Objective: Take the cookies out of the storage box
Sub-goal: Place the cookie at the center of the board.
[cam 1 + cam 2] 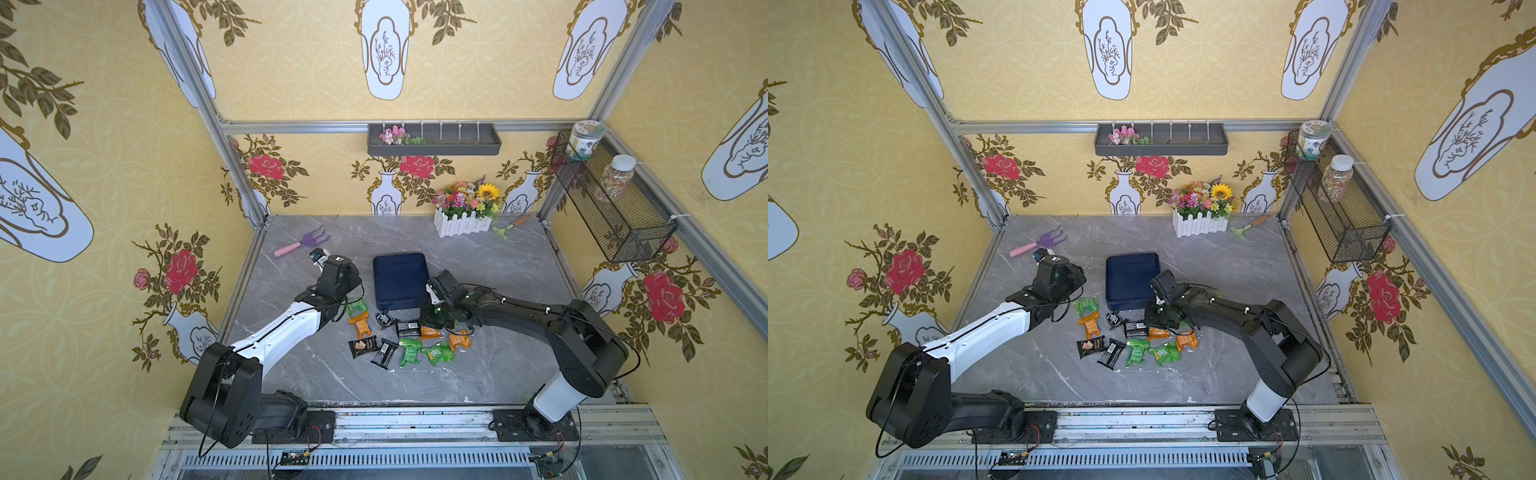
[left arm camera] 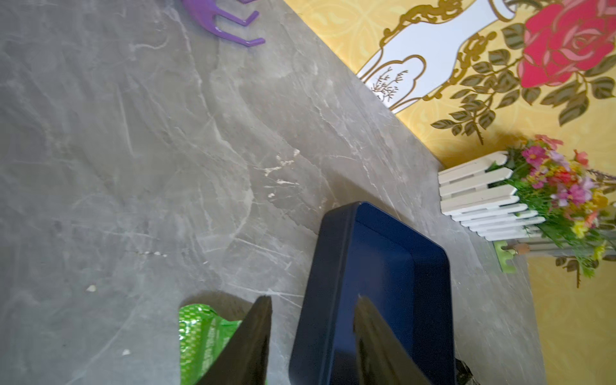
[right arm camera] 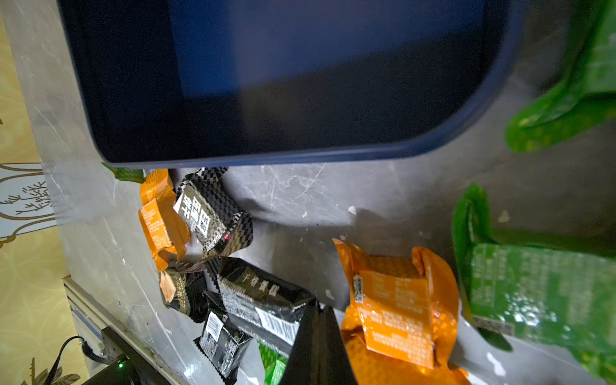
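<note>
Right wrist view: the right gripper (image 3: pixel 319 311), its black fingers almost closed, hangs among the cookies (image 3: pixel 396 300), small crinkly sealed packets in orange, black and green, which lie on the grey marbled table (image 3: pixel 300 193).
Cookies: in both top views they are scattered just below the centre of the frame (image 1: pixel 409 351), all those I can see on the table, between the two arms.
Left gripper: in the left wrist view the left gripper (image 2: pixel 313 300) is released, its two black fingers (image 2: pixel 253 340) apart. A wall of the box shows in the gap between them and a green packet (image 2: pixel 203 333) lies beside one finger. I cannot tell whether a finger touches the wall.
Storage box: the storage box (image 1: pixel 400 274), a shallow dark navy rectangular tray with rounded corners, sits at the centre of the frame just behind the packets, with a black packet (image 1: pixel 384 319) just beside its near left corner.
Back of table: a purple toy rake with a pink handle (image 1: pixel 301 243) lies left of centre. A white picket planter of artificial flowers (image 1: pixel 463 222) stands right of centre against the wall, a green hand rake (image 1: pixel 509 227) beside it.
Walls: a long grey tray (image 1: pixel 434 143) hangs at upper centre. A black wire mesh basket (image 1: pixel 615 199) at the upper right holds two jars with pale lids (image 1: pixel 584 139).
</note>
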Robot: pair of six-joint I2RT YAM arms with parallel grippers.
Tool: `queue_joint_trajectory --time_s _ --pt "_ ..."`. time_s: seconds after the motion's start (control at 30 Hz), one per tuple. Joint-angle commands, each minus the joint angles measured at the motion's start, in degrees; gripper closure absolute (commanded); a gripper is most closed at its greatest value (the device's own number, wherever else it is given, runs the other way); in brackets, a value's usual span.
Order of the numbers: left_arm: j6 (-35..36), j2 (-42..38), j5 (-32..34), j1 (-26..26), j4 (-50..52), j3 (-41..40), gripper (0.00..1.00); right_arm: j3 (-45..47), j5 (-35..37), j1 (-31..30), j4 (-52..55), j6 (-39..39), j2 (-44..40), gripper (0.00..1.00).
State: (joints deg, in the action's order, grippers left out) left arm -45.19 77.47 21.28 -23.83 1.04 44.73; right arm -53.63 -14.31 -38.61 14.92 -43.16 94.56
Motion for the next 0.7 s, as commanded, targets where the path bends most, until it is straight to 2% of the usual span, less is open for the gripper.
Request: queue_joint_trajectory --time_s 0.0,0.1,0.2,0.33,0.5,0.6,0.67 --pt "-1.6 -0.7 -0.5 0.6 -2.5 -1.3 0.55 -0.4 2.4 -0.1 -0.3 1.3 0.2 0.91" --pt "-2.3 -1.6 0.0 1.3 -3.1 -2.6 0.55 -1.5 4.2 -0.5 1.7 1.9 -0.4 0.76" --pt "-2.9 -2.7 0.8 1.8 -4.5 -4.3 0.55 -2.2 4.8 -0.5 3.2 2.7 -1.2 0.68" --pt "-3.2 -4.2 2.4 2.2 -5.4 -5.3 0.54 -1.9 6.3 -0.5 4.2 3.2 -4.1 0.62" --pt "-1.9 -8.2 6.7 2.7 -8.4 -7.6 0.53 0.3 11.9 0.7 4.2 5.2 -13.9 0.50" --pt "2.6 -11.1 11.9 2.9 -12.9 -9.7 0.45 1.5 17.6 4.2 5.0 8.2 -21.4 0.36" --pt "8.6 -12.9 15.3 3.0 -18.7 -11.7 0.36 3.2 22.6 8.9 3.7 10.9 -26.3 0.27"
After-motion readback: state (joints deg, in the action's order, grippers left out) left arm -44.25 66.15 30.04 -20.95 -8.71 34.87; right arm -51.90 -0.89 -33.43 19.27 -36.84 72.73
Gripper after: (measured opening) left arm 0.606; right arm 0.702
